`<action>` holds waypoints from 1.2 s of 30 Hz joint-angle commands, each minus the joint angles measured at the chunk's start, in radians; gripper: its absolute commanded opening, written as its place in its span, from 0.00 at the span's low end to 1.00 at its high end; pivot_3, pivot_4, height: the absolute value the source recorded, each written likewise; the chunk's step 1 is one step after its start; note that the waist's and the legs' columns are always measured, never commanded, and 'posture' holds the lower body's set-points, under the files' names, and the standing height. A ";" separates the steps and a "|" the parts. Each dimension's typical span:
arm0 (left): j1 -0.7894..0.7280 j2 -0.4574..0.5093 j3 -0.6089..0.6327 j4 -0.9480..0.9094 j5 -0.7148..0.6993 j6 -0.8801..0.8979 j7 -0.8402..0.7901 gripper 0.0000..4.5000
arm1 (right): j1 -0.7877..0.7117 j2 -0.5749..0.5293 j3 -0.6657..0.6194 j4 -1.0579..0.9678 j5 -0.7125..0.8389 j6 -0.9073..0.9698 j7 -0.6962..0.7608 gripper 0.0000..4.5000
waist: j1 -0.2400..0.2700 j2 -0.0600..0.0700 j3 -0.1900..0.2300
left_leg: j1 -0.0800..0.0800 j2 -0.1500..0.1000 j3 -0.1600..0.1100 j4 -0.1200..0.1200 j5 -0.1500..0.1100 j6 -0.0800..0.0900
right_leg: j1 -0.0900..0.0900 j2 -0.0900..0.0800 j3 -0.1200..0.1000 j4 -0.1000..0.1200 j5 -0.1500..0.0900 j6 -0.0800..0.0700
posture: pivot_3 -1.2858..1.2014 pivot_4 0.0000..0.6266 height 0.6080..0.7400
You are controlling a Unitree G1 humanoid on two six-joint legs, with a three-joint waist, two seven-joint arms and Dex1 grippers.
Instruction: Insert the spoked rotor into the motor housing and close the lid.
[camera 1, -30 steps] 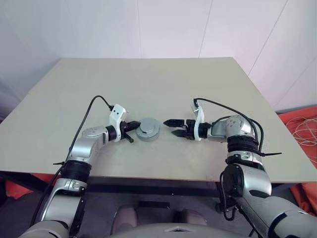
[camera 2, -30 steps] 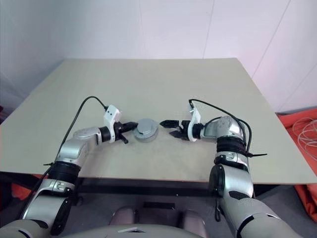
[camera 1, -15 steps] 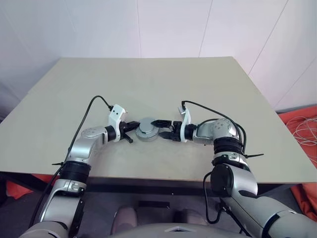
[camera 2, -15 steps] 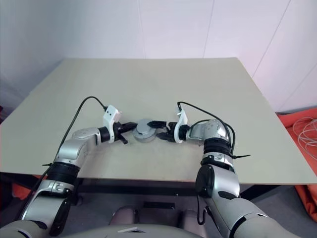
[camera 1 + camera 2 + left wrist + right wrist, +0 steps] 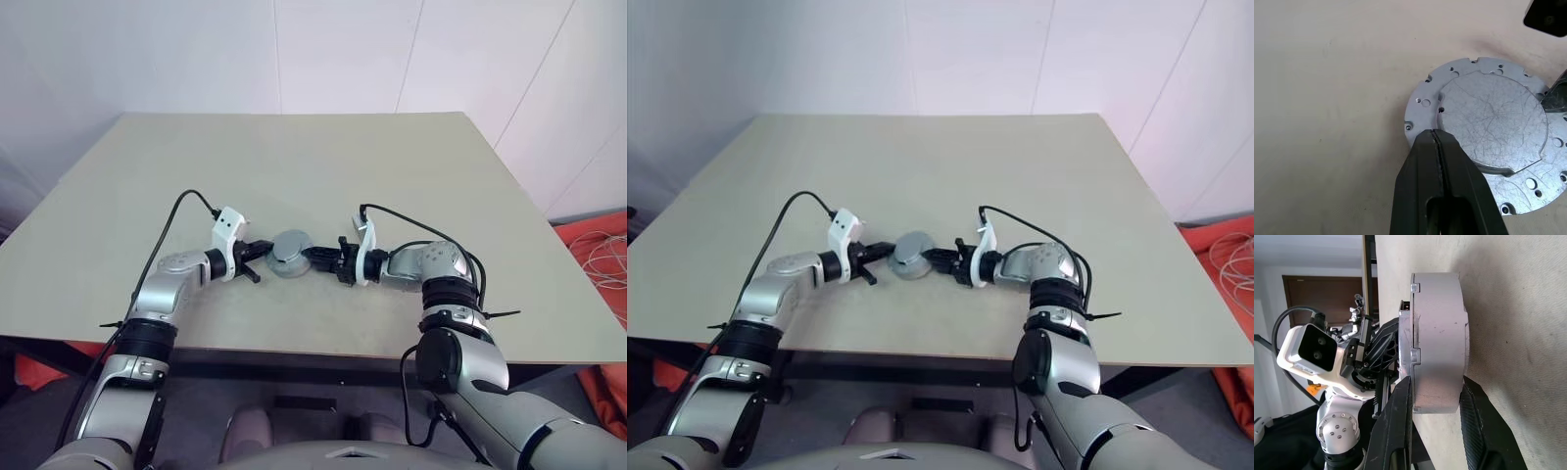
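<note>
While the right gripper (image 5: 1435,431) straddles the grey round part (image 5: 292,251) at the table's (image 5: 411,166) 6 o'clock, 1 finger above and 1 below, I'd pinch it squarely before lifting. The left gripper (image 5: 1436,142), clenched empty, steadies its 9 o'clock rim. My right wrist view shows the thick side wall; the left shows its scratched, bolt-holed top.

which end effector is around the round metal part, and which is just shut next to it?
The right end effector: its fingers straddle the motor housing, top and bottom. The left end effector is shut, tips at the housing's rim.
</note>
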 commanded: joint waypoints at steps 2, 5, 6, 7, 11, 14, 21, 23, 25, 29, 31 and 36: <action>-0.002 -0.061 0.111 -0.017 -0.122 0.145 0.076 0.00 | -0.011 0.012 0.002 -0.042 0.048 -0.005 0.001 0.25 | -0.001 0.000 0.000 | -0.001 0.000 0.000 0.000 0.000 0.000 | -0.001 0.000 0.000 0.000 0.000 0.000 | 0.52 0.00 1.00; -0.020 -0.100 0.246 -0.028 -0.242 0.249 0.150 0.00 | -0.012 0.011 -0.004 -0.056 0.066 -0.001 0.012 0.25 | -0.003 -0.001 0.001 | -0.002 0.000 0.000 0.000 0.000 0.000 | -0.002 0.000 0.000 0.001 0.000 0.000 | 0.52 0.00 1.00; -0.025 -0.112 0.298 -0.028 -0.288 0.281 0.176 0.00 | -0.012 0.010 -0.005 -0.064 0.073 0.004 0.017 0.25 | -0.005 -0.001 0.002 | -0.004 0.000 0.000 0.000 0.000 -0.001 | -0.005 0.000 0.000 0.001 0.000 0.000 | 0.52 0.00 1.00; -0.024 -0.117 0.344 -0.029 -0.331 0.306 0.195 0.00 | -0.011 0.009 -0.007 -0.072 0.080 0.008 0.019 0.25 | -0.006 -0.002 0.002 | -0.008 0.000 0.000 0.001 0.000 -0.001 | -0.008 0.000 0.000 0.002 0.000 -0.001 | 0.52 0.00 1.00; -0.001 -0.132 0.479 -0.067 -0.488 0.364 0.219 0.08 | -0.012 -0.001 -0.009 -0.079 0.094 0.015 0.019 0.25 | -0.007 -0.003 0.003 | -0.016 0.001 0.000 0.001 0.001 -0.001 | -0.016 0.001 -0.002 0.002 0.005 -0.008 | 0.52 0.00 1.00; 0.021 -0.135 0.562 -0.091 -0.594 0.406 0.243 0.27 | -0.013 -0.014 -0.015 -0.085 0.105 0.019 0.022 0.25 | -0.004 -0.003 0.003 | -0.018 0.001 -0.001 0.001 0.000 0.001 | -0.016 0.001 -0.002 0.001 0.004 -0.008 | 0.52 0.00 1.00; 0.073 -0.144 0.655 -0.080 -0.779 0.552 0.321 0.78 | -0.031 -0.030 -0.041 -0.104 0.144 0.036 0.028 0.25 | 0.000 -0.004 0.004 | -0.018 0.001 0.000 0.002 -0.001 0.002 | -0.016 0.001 -0.002 0.001 0.003 -0.008 | 0.52 0.00 1.00; 0.083 -0.156 0.665 -0.083 -0.830 0.592 0.342 0.93 | -0.037 -0.028 -0.058 -0.111 0.165 0.047 0.026 0.25 | 0.002 -0.004 0.004 | -0.017 0.001 0.000 0.002 -0.001 0.002 | -0.016 0.001 -0.002 0.001 0.003 -0.008 | 0.52 0.00 1.00; 0.095 -0.175 0.666 -0.099 -0.887 0.633 0.362 1.00 | -0.041 -0.022 -0.071 -0.128 0.185 0.069 0.028 0.25 | 0.005 -0.004 0.004 | -0.017 0.001 0.000 0.003 -0.001 0.002 | -0.016 0.001 -0.002 0.001 0.003 -0.008 | 0.52 0.00 1.00; 0.111 -0.197 0.622 -0.109 -0.946 0.717 0.392 1.00 | -0.051 -0.005 -0.089 -0.161 0.226 0.108 0.031 0.25 | 0.015 -0.004 0.004 | -0.017 0.001 0.000 0.003 -0.001 0.002 | -0.015 0.001 -0.002 0.002 0.003 -0.007 | 0.52 0.00 1.00; 0.113 -0.203 0.612 -0.106 -0.963 0.730 0.403 1.00 | -0.058 0.005 -0.100 -0.175 0.244 0.121 0.025 0.25 | 0.016 -0.004 0.004 | -0.016 0.001 0.000 0.003 -0.001 0.002 | -0.015 0.001 -0.002 0.002 0.003 -0.007 | 0.52 0.00 1.00; 0.102 -0.212 0.612 -0.095 -1.013 0.732 0.429 1.00 | -0.054 0.023 -0.100 -0.220 0.279 0.159 0.023 0.25 | 0.018 -0.004 0.004 | -0.017 0.001 -0.001 0.003 -0.001 0.002 | -0.015 0.001 -0.002 0.001 0.002 -0.004 | 0.52 0.00 1.00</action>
